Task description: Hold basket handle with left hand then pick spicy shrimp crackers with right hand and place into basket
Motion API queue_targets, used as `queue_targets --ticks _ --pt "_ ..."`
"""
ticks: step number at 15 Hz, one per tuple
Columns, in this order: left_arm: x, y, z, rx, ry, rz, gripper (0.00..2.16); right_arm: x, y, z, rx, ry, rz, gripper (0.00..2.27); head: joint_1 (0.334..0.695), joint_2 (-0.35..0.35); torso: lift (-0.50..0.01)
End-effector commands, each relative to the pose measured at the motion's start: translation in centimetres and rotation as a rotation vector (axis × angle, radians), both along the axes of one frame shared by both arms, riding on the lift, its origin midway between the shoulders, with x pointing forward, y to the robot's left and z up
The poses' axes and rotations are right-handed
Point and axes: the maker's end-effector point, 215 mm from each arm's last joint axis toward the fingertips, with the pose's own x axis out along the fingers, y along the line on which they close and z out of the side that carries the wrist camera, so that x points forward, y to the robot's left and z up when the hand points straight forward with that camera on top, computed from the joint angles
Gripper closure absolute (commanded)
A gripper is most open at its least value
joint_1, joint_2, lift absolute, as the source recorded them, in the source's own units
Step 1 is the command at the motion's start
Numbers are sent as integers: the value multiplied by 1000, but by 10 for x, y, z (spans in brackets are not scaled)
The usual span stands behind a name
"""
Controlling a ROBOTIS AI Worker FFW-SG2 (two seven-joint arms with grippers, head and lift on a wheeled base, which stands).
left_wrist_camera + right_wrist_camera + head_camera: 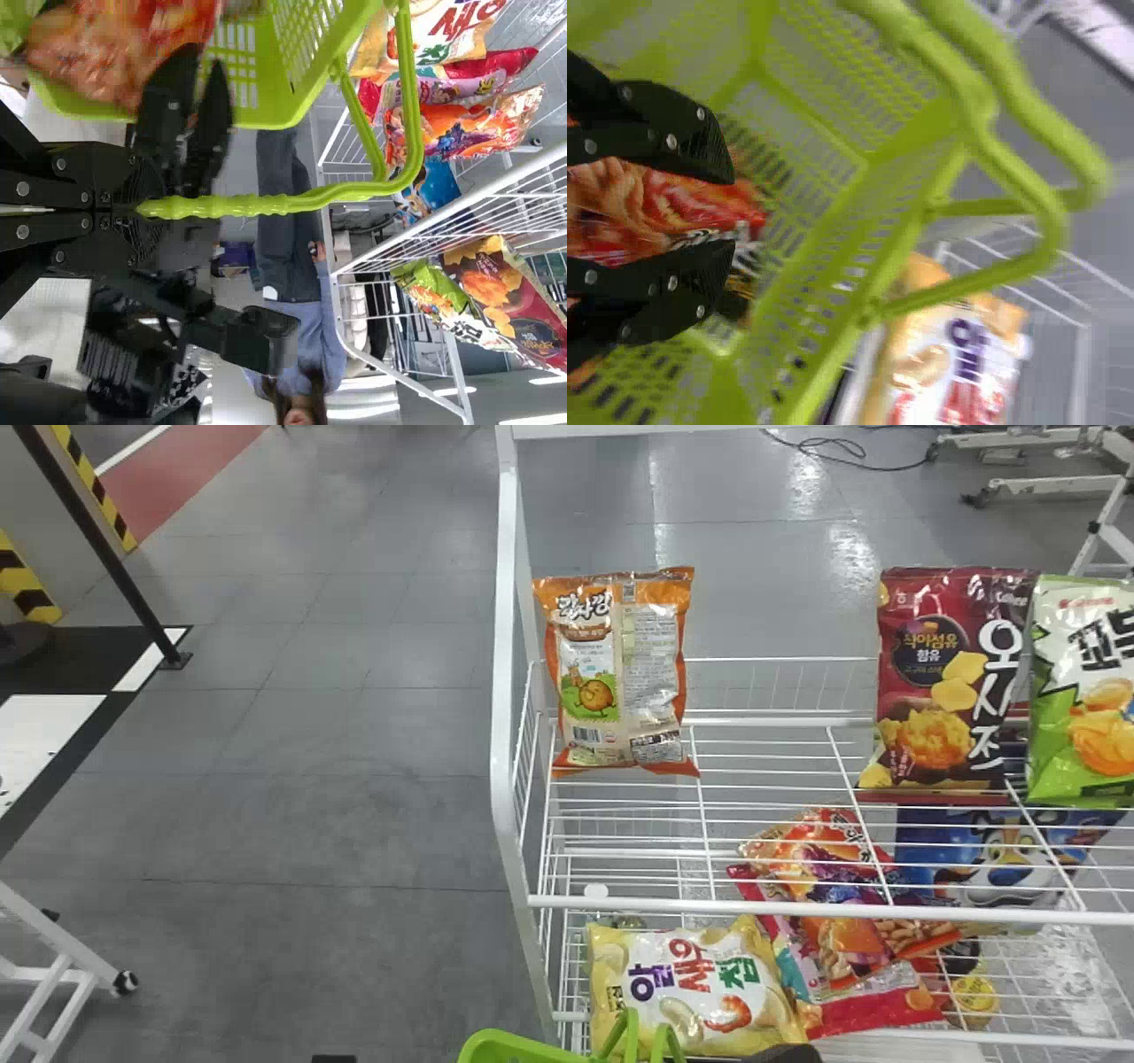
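Over the grey floor (354, 824) stands a white wire rack (503, 717), snacks on its shelves, a yellow bag (691, 992) low down, right by the basket (266, 118). From here I'd say the basket waits so near to keep the carry short. The left gripper (151, 209) has its fingers pinched on the green handle (266, 205), presumably so the basket won't swing or tip as weight goes in. The right gripper (731, 211) is over the basket's opening, its fingers spread, with the red-orange crackers (691, 199) between or just beneath them, inside the basket; whether they touch, I can't tell. It looks like the letting-go, nearly finished. Next, the right arm should lift straight out, lest it snag bag or rim.
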Motion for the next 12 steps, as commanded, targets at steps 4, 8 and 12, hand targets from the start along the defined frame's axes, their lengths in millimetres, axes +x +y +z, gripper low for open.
queue_targets --ticks 4,8,12 --pt "-1 1 -1 0 3 1 1895 18 -29 13 -56 -109 -51 63 695 112 -37" --pt "0 0 -1 1 4 6 1895 34 -65 41 -60 -169 -123 80 695 22 -37" --pt "0 -2 -1 -3 7 9 1895 82 -99 99 -16 -354 -220 80 695 -81 -37"
